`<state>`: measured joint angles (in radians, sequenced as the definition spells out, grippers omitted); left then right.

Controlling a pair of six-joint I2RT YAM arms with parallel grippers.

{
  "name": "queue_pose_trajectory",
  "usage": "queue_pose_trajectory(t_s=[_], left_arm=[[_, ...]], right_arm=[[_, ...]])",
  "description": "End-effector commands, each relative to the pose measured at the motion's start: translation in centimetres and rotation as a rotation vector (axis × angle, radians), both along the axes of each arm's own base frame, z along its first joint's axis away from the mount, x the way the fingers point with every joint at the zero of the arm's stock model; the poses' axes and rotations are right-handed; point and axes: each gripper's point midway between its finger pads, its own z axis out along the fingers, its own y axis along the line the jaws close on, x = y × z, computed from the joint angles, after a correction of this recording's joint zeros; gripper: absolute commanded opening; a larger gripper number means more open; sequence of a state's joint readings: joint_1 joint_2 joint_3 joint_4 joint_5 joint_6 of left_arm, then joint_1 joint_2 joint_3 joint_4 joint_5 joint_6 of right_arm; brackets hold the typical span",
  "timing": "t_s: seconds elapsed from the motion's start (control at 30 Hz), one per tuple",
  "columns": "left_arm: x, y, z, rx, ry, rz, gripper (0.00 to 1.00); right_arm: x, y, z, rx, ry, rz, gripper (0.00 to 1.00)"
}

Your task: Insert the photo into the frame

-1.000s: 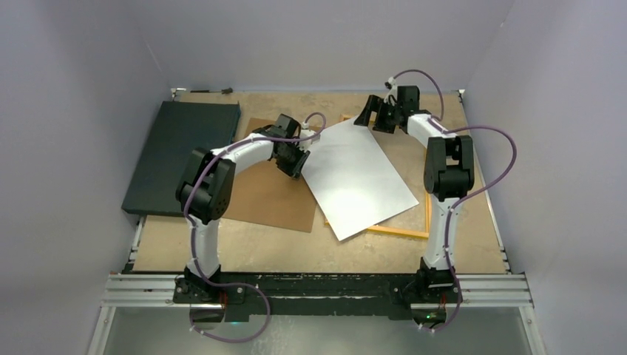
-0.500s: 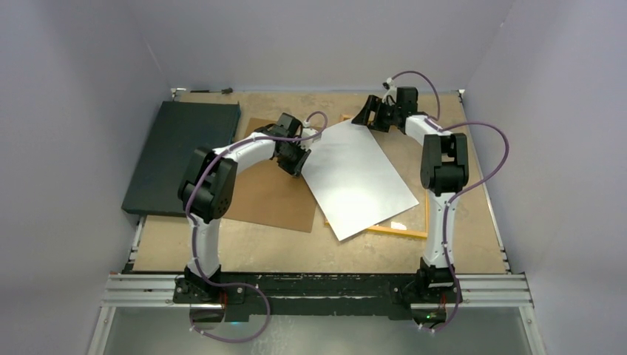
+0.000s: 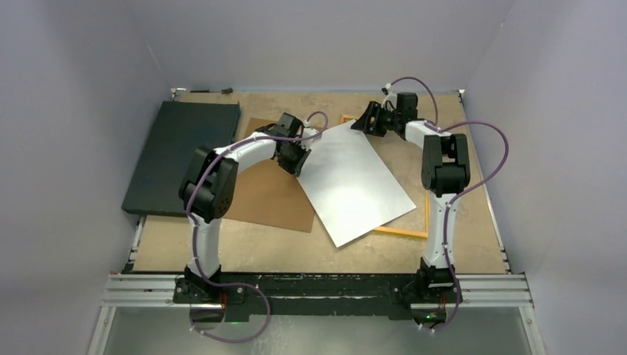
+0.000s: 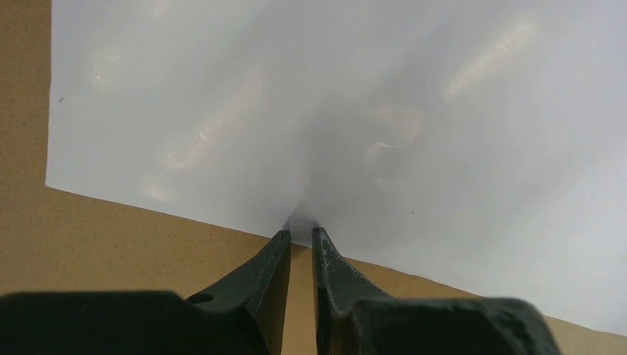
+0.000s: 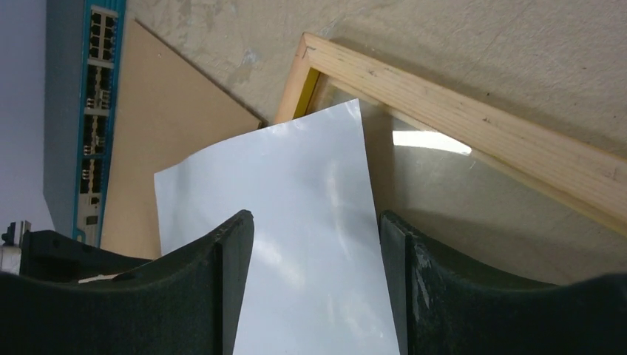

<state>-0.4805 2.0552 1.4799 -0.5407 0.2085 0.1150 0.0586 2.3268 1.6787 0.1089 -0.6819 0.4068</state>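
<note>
The photo (image 3: 353, 181) lies white back up, skewed across the frame (image 3: 403, 233), whose yellow-orange rim shows past its near and right edges. My left gripper (image 3: 299, 159) is at the photo's left edge. In the left wrist view its fingertips (image 4: 299, 233) touch that edge of the photo (image 4: 370, 111), nearly shut, and the photo's edge shows in the slim gap. My right gripper (image 3: 367, 120) is at the photo's far corner. It stands open (image 5: 316, 218), with the photo (image 5: 310, 244) running between its fingers and the frame's wood-toned corner (image 5: 473, 140) just beyond.
A brown backing board (image 3: 259, 188) lies under the left arm and partly under the photo. A dark flat slab (image 3: 181, 155) fills the table's left side. Grey walls close in on three sides. The arms' base rail (image 3: 318, 285) runs along the near edge.
My right gripper came down and left onto the photo's far corner, and its jaws narrowed. The photo slid slightly toward the near left. The left gripper barely moved.
</note>
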Motion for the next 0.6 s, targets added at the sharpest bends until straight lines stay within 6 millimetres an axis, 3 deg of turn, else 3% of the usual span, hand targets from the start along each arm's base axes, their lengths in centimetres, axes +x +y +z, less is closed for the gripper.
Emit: queue_pose_trajectory(t_s=[0.0,0.4,0.57], left_arm=[[0.5,0.1,-1.4,0.032,0.002,0.013,0.15],[0.6,0.2,-1.5,0.040,-0.007,0.005,0.13],[0.4,0.2,-1.5,0.038,-0.011,-0.001,0.13]], right_arm=[[-1.2,0.7,5.0,0.053,-0.076,0.050,0.64],[-6.3,1.1,6.2,0.120,-0.024,0.072,0.60],[-7.9,0.4,6.5,0.099,-0.014,0.052,0.61]])
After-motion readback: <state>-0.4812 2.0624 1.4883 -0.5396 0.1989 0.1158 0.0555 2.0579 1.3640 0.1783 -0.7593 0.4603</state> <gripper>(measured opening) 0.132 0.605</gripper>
